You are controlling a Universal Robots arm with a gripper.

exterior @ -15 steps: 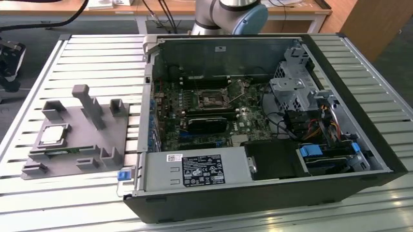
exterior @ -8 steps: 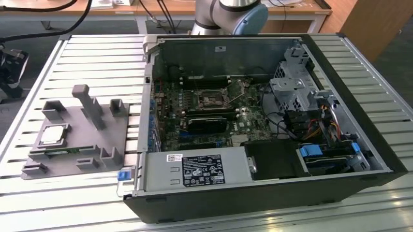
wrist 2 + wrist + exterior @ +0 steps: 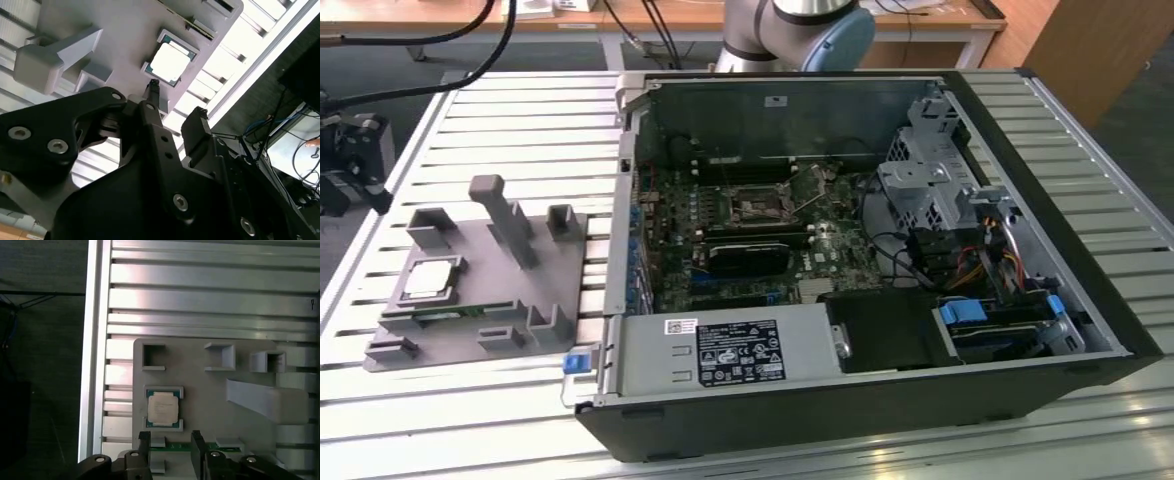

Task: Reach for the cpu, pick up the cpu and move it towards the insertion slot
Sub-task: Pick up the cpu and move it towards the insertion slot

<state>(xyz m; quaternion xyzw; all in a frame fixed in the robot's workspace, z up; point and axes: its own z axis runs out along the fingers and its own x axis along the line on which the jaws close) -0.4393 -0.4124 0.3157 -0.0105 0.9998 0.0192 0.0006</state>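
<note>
Slatted aluminium table (image 3: 520,120), bearing a grey plastic fixture tray (image 3: 480,290) and an open black computer case (image 3: 787,430).

Item: the cpu (image 3: 163,407), a small flat square chip with silvery top and green rim. It lies flat in a square pocket of the tray, untouched.

Just beside it: narrow green memory strip (image 3: 172,445).

Above the tray: black two-fingered gripper (image 3: 170,437), fingers spread apart and empty, tips near the chip's pocket but clear of it.

Well apart, inside the case: the insertion slot (image 3: 758,208), silvery square frame with dark centre.

Step in hand, by judgement: the reach. The grasp calls for fingers lowered astride opposite edges of the chip.
</note>
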